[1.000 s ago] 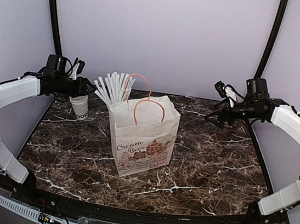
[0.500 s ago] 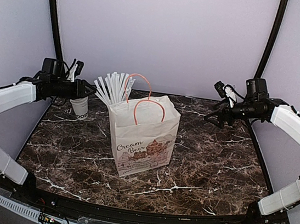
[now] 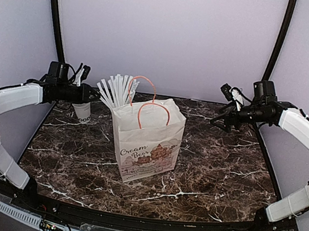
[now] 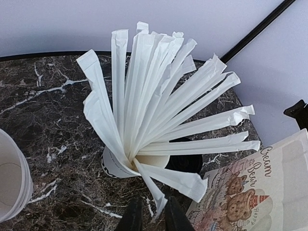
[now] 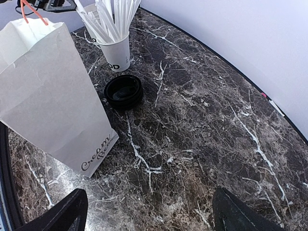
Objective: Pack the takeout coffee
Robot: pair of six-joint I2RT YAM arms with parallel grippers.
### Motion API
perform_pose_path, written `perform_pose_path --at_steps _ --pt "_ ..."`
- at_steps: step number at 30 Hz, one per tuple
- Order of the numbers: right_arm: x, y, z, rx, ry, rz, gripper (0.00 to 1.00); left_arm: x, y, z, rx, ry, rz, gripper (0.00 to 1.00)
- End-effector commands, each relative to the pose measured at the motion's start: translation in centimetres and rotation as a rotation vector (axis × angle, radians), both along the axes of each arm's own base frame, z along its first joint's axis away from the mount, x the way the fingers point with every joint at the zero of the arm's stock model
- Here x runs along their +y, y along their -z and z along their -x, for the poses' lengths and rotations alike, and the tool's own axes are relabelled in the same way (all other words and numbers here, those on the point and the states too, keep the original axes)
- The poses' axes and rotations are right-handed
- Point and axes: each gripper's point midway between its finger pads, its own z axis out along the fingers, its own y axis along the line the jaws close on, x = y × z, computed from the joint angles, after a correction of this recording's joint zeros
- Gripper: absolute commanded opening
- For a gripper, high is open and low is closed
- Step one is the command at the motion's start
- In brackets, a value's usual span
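No cup with a black dome lid shows in any view; the takeout coffee is hidden or out of view. The white paper bag (image 3: 146, 143) with orange handles stands upright mid-table; it also shows in the right wrist view (image 5: 45, 91). My left gripper (image 3: 95, 92) hovers at the back left, by the white cup of wrapped straws (image 4: 115, 163). Its fingers (image 4: 131, 219) stand a narrow gap apart, with the low end of one leaning straw (image 4: 161, 204) between them. My right gripper (image 3: 222, 120) is wide open and empty above the back right of the table.
A lidless stack of white cups (image 3: 81, 110) stands under my left arm and shows in the left wrist view (image 4: 12, 178). A low stack of black lids (image 5: 123, 91) lies behind the bag, beside the straw cup (image 5: 115, 53). Black frame posts rise at both back corners.
My left arm drew back to the left, then came forward again toward the straws. The right arm and the bag have not moved.
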Motion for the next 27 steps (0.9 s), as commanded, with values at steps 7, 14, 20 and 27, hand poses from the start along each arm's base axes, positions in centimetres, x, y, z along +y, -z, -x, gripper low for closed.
perform_pose_path --at_steps 7,14,20,27 --pt "0.1 -0.3 0.2 -0.020 -0.008 -0.006 0.91 -0.6 -2.6 -1.2 -0.085 0.034 0.020 0.06" --pt "0.1 -0.5 0.2 -0.024 -0.008 -0.005 0.91 0.5 -7.7 1.0 -0.127 0.006 -0.050 0.00" --pt "0.3 -0.9 0.1 -0.025 -0.015 -0.017 0.91 2.3 -12.7 4.1 -0.138 -0.031 -0.152 0.00" --pt "0.2 -1.4 0.3 -0.038 -0.014 -0.021 0.91 0.9 -19.8 9.0 -0.309 0.041 -0.142 0.00"
